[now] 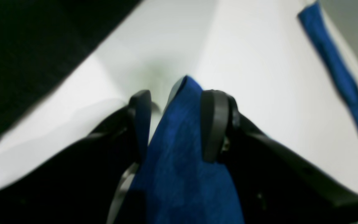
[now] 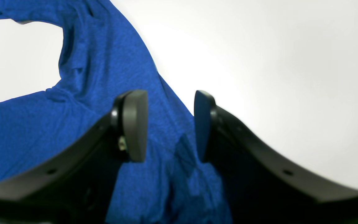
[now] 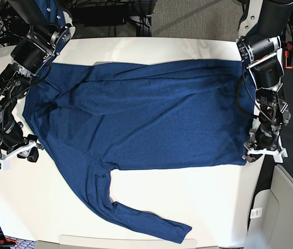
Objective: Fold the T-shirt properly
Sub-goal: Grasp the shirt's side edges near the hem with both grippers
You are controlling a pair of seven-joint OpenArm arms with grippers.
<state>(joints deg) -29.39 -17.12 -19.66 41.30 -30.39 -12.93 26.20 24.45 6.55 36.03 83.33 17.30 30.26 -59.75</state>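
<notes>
Two arms are seen at opposite ends of a white table (image 3: 151,207), over which the T-shirt (image 3: 151,119), a plain dark blue long-sleeved garment, is spread flat. Its body is laid across the middle of the tabletop, and one long sleeve is trailed toward the near edge. A second sleeve is folded in across the upper part of the body.

On the left side of the base view, the right gripper (image 2: 170,124) is positioned at the shirt's edge. From its wrist camera the two dark pads are seen standing apart, with blue fabric passing beneath and between them; no clamping on the cloth is shown, and the pads are not pressed against it.

On the right side of the base view, the left gripper (image 1: 176,124) is lowered at the shirt's other edge, close to the table's rim. From its wrist camera a corner of blue cloth is seen lying on the table beneath the fingers (image 1: 214,124). Both pads are still above the fabric, and the jaws are parted rather than clamped.
</notes>
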